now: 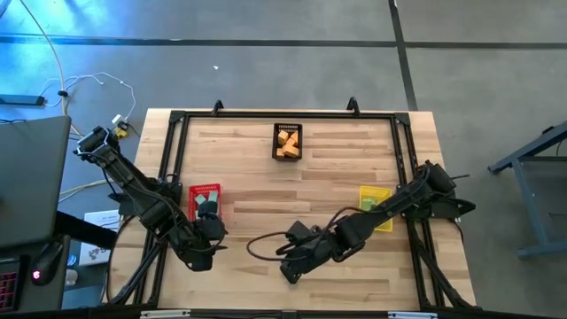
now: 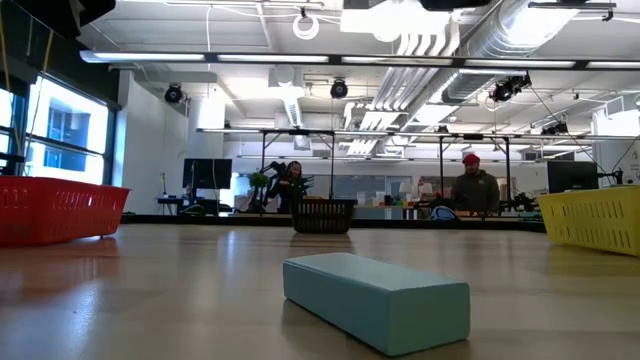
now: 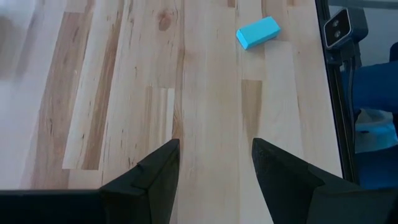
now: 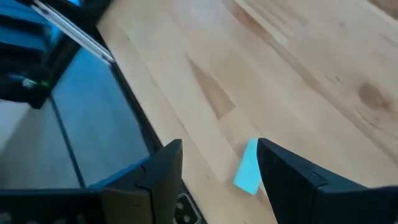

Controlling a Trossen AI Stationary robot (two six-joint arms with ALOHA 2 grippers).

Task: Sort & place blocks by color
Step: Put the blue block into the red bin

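A teal bar-shaped block (image 2: 375, 300) lies flat on the wooden table near its front edge; it also shows in the left wrist view (image 3: 258, 31). My right gripper (image 4: 217, 152) hangs open above the block (image 4: 247, 168), which peeks out beside one finger; in the low view no finger reaches down to the block. In the high view my right gripper (image 1: 288, 270) covers the block. My left gripper (image 1: 208, 255) waits open and empty at the front left (image 3: 214, 149), in front of the red basket (image 1: 205, 200).
The red basket holds teal blocks, the black basket (image 1: 287, 142) at the far middle holds orange blocks, and the yellow basket (image 1: 376, 206) on the right holds green ones. A black frame rail (image 4: 134, 118) runs along the table's edge. People (image 2: 476, 185) sit in the room behind.
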